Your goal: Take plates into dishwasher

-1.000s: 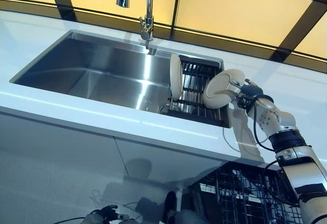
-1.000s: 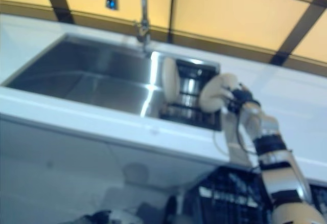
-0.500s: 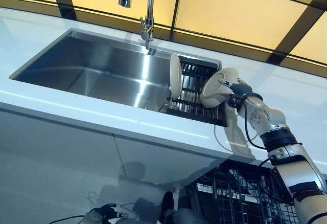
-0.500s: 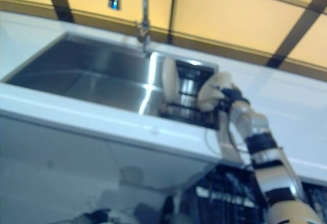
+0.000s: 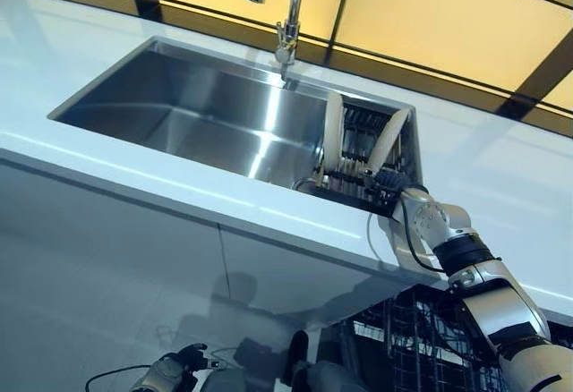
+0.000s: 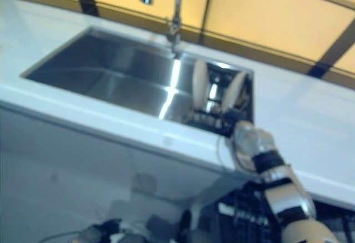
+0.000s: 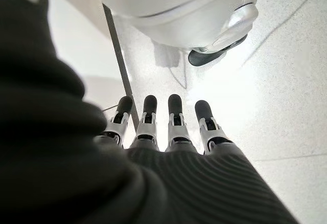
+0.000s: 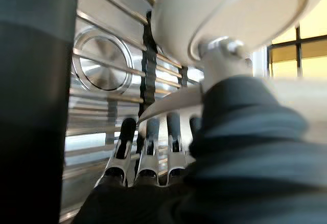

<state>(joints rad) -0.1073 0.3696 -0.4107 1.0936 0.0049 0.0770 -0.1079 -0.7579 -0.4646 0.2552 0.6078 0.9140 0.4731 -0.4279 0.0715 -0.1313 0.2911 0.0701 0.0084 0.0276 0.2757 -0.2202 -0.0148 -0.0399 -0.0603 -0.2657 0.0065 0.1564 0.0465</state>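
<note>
Head cam looks down on a white surface (image 5: 107,155) w/ a steel sink (image 5: 197,115) set in it. A faucet (image 5: 285,16) rises at the sink's back edge. At the sink's right end sits a dark wire rack (image 5: 358,155) w/ two cream plates on edge: the left plate (image 5: 332,135) stands near upright, the right plate (image 5: 386,140) leans to the right. The right robot hand (image 5: 387,183) is at the base of the right plate; in its wrist cam the thumb is at the plate's underside and the fingers (image 8: 147,147) run straight along the other face, and it is still closing on the plate, not yet gripping it. Below the surface at lower right is the dark dishwasher rack (image 5: 421,347); no plate seen in it. The left robot hand (image 7: 168,127) hangs low, lower left, fingers straight and loose, holding nothing, over speckled floor (image 7: 286,96).
</note>
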